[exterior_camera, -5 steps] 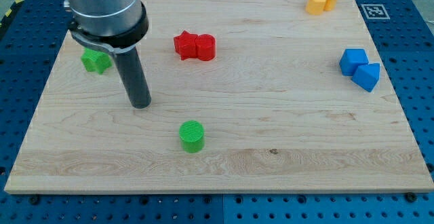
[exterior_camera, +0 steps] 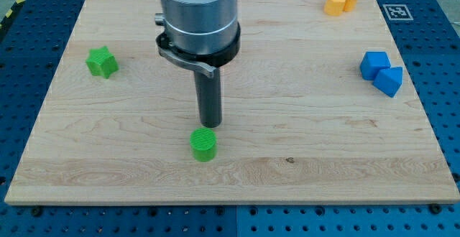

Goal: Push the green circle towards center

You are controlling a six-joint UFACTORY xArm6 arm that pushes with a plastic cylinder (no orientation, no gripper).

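Starting at the view's left, we are seeing a green star (exterior_camera: 101,62) sitting on the wooden worktop (exterior_camera: 302,129), near its left edge and well apart from everything else. Moving right, the green circle (exterior_camera: 203,144) is resting below the middle of the worktop, somewhat left of centre and closer to the view's bottom edge. Our arm (exterior_camera: 198,21) is hanging down over the upper middle of the worktop, and my tip (exterior_camera: 210,124) is standing just above the green circle in the view, very near its upper right rim; we cannot tell whether the two are touching. We are carrying no hand at all, only this straight dark rod, so nothing is being gripped or held. Further right, a pair of blue blocks (exterior_camera: 381,72) is lying touching one another near the right edge. At the top right corner, two yellow blocks (exterior_camera: 341,0) are sitting pressed together, and just beside them a small black-and-white marker (exterior_camera: 395,11) is lying at the worktop's corner.
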